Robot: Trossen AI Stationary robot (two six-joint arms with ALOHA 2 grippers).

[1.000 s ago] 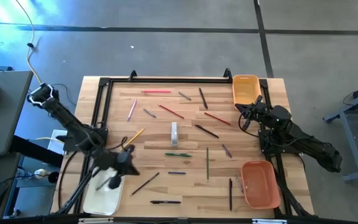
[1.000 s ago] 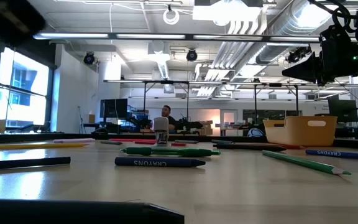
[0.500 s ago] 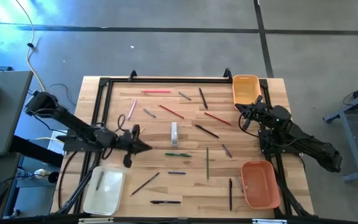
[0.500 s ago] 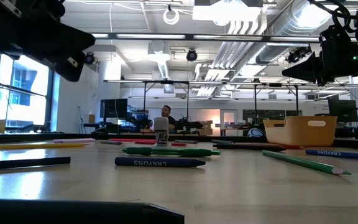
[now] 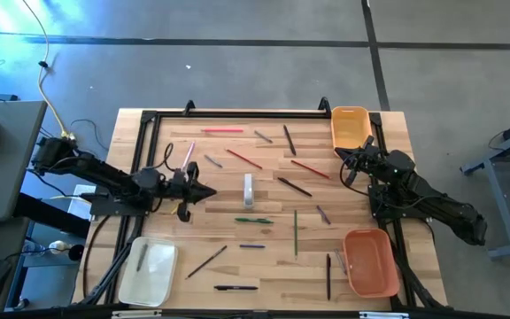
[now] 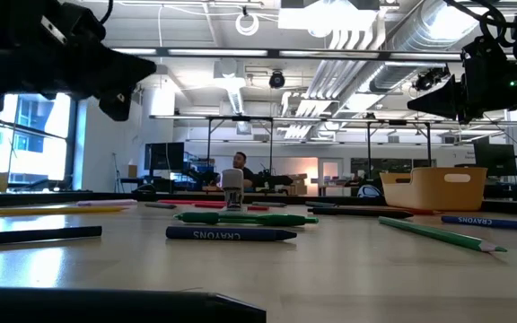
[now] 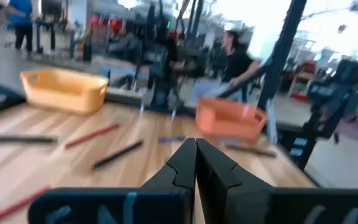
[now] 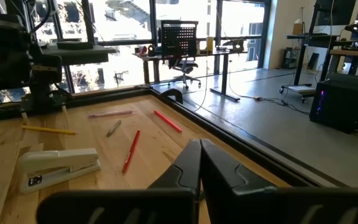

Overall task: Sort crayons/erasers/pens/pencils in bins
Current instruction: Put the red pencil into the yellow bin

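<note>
Pencils and pens lie flat, scattered over the wooden table: red pencils [image 5: 244,159] [image 5: 310,168], a green pencil [image 5: 295,232], black pens [image 5: 294,186] [image 5: 206,260]. The cream-white bin [image 5: 158,283] sits at the near left corner with a grey stick [image 5: 142,257] in it. The orange bin [image 5: 369,266] is near right and the yellow-orange bin [image 5: 350,126] far right. My left gripper [image 5: 209,193] [image 7: 196,149] is shut and empty, level above the table's left-middle and pointing right. My right gripper [image 5: 341,156] [image 8: 199,149] waits shut beside the yellow-orange bin.
A white stapler [image 5: 248,189] stands mid-table, just right of my left gripper. A green marker [image 5: 253,220] and a blue crayon [image 5: 252,245] lie nearer. A black frame [image 5: 237,112] rims the table. People sit in the room beyond.
My left gripper has swung from over the cream-white bin toward the far edge and table middle, turning from pointing toward the near right to pointing right. A grey stick now shows lying in that bin. The right arm has kept still.
</note>
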